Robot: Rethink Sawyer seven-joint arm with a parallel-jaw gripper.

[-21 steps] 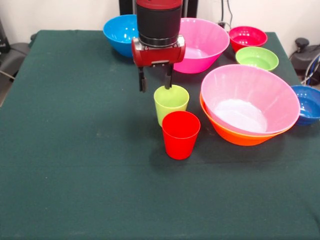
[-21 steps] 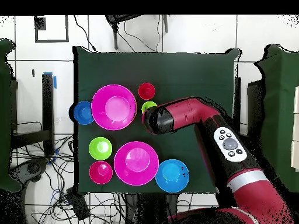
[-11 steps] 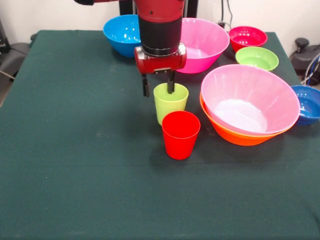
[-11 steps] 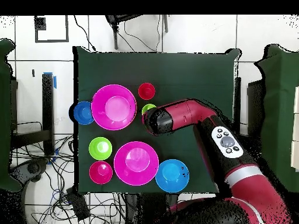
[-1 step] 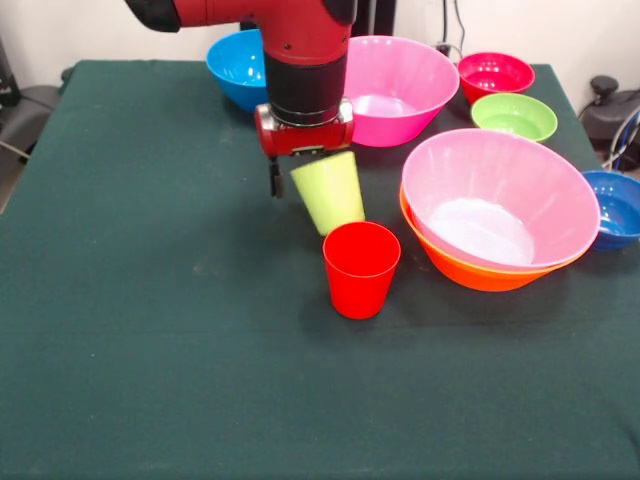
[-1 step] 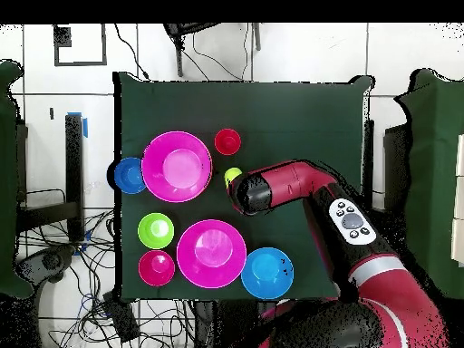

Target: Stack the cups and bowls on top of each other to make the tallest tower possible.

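We see the red and black arm's gripper [image 5: 300, 172] low over the green table [image 5: 150, 330], its fingers pinching the rim of the lime green cup [image 5: 329, 191]. The cup tilts, its mouth toward the gripper at eleven o'clock and its base just behind the upright red cup [image 5: 361, 269]. At three o'clock of both cups, a big pink bowl [image 5: 497, 200] sits nested in the orange bowl [image 5: 470, 270]. A second pink bowl [image 5: 400, 88], light blue bowl [image 5: 240, 66], magenta-red bowl [image 5: 494, 74], green bowl [image 5: 514, 116] and dark blue bowl [image 5: 615, 207] stand around the far and right edges.
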